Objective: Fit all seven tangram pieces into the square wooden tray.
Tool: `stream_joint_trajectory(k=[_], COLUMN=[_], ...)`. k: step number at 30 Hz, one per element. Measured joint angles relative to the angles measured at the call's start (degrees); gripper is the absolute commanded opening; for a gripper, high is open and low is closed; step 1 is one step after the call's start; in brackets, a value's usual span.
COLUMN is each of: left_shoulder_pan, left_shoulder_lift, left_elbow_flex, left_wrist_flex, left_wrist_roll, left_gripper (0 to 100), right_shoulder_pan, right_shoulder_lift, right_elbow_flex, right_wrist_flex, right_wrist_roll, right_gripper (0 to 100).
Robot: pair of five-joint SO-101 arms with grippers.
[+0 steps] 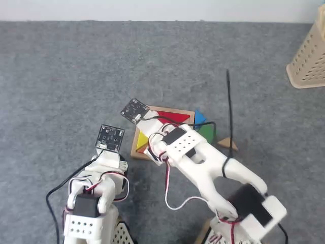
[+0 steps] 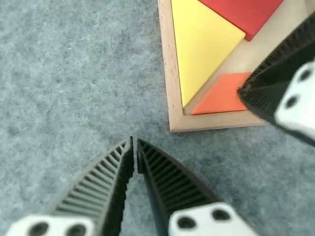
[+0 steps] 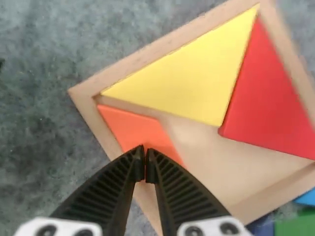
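Right hand (image 3: 144, 156), clenched on nothing, is hovering at the orange parallelogram (image 3: 129, 129) lying in a corner of the tray (image 3: 82, 96); the left hand (image 2: 134, 147), also clenched empty, is hanging over the table (image 2: 59, 73) just outside that tray. Off the tray's 3 o'clock side a blue piece (image 1: 199, 118) and a green piece (image 1: 207, 133) are lying, probably light, stiff and slick, best pinched across opposite edges.

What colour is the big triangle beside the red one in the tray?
Yellow; the right wrist view shows the triangle best.
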Motion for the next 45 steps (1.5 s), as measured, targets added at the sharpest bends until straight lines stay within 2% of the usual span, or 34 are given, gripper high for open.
stream_joint_trajectory(k=[22, 30, 35, 39, 42, 45], left_shoulder_pan=[0.1, 0.1, 0.1, 0.1, 0.1, 0.1], left_shoulder_lift=[0.0, 0.0, 0.0, 0.0, 0.0, 0.0], left_elbow_flex=[0.0, 0.0, 0.0, 0.0, 0.0, 0.0], left_wrist_flex=[0.0, 0.0, 0.0, 0.0, 0.0, 0.0], left_wrist_roll=[0.0, 0.0, 0.0, 0.0, 0.0, 0.0], left_gripper=[1, 1, 1, 1, 1, 1], right_shoulder_pan=[-2.4, -2.9, 3.4, 11.8, 20.1, 28.1], right_shoulder_lift=[2.7, -5.4, -9.8, -13.3, -13.9, -14.2], right_elbow_flex=[-2.9, -2.6, -2.6, -3.3, -5.5, -6.0], right_wrist_flex=[-0.5, 7.0, 10.8, 17.8, 25.2, 30.8], right_wrist_roll=[0.0, 0.0, 0.0, 0.8, 6.3, 15.1], right_gripper=[0.6, 0.6, 0.6, 1.6, 11.5, 19.1])
